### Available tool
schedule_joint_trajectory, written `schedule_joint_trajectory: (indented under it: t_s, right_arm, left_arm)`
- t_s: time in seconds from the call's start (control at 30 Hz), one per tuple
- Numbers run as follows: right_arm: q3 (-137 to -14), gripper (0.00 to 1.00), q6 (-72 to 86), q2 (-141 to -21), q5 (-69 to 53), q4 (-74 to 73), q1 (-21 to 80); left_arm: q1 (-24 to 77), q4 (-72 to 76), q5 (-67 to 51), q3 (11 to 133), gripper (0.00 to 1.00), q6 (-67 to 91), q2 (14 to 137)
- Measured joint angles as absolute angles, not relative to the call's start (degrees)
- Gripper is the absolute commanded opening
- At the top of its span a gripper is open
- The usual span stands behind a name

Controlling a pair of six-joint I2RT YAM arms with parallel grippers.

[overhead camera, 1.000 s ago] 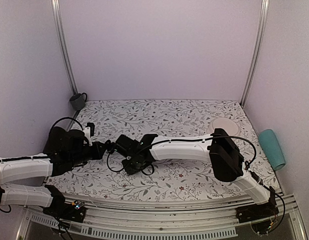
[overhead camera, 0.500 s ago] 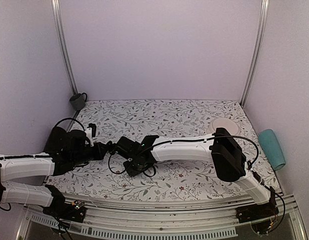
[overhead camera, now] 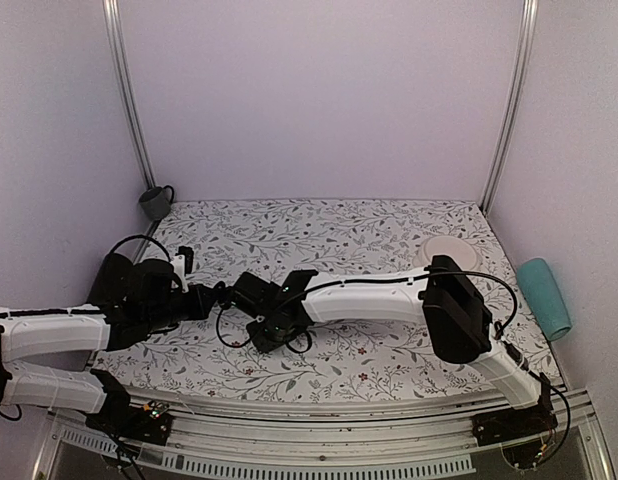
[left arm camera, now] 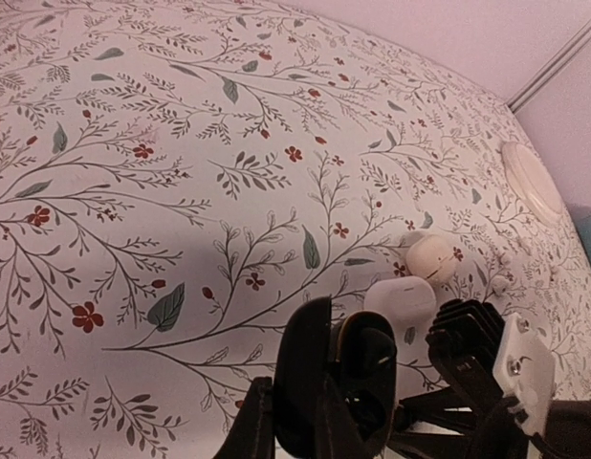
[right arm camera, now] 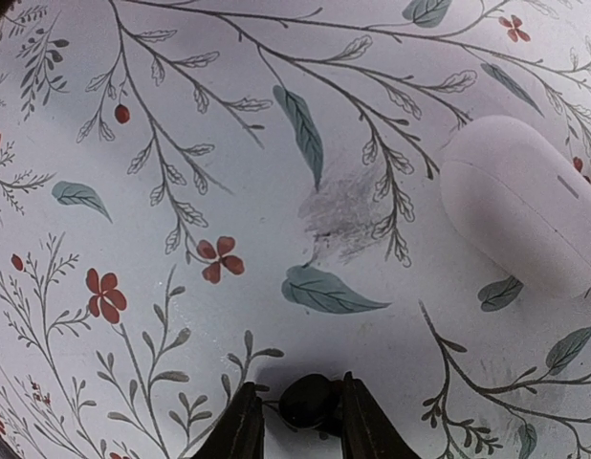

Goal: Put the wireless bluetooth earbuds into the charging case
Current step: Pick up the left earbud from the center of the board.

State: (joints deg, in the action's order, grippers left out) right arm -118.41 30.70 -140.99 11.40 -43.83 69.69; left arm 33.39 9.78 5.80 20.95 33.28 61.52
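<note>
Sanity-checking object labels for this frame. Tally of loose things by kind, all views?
white oval pebbles: 2
white round dish: 1
grey cup: 1
teal cylinder: 1
black earbud: 1
Total: 6

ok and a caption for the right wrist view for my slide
right jaws straddle a small black earbud on flowered cloth, white oval pod to its upper right
</note>
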Motion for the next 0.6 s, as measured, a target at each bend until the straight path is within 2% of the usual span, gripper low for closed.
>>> schedule_joint_trajectory:
  t_s: [0.37,0.6]
  right_arm:
    - [-121.2,0.28,30.7,-142.6,10.8,-44.6,69.6]
    - [-121.5,0.2,30.6,-142.8,10.8,-44.8,69.4]
  left_arm:
    - [33.4,9.8,5.8,20.9,0.0,33.3,61.4]
    - [33.5,9.8,5.8,20.9,0.0,33.3,61.4]
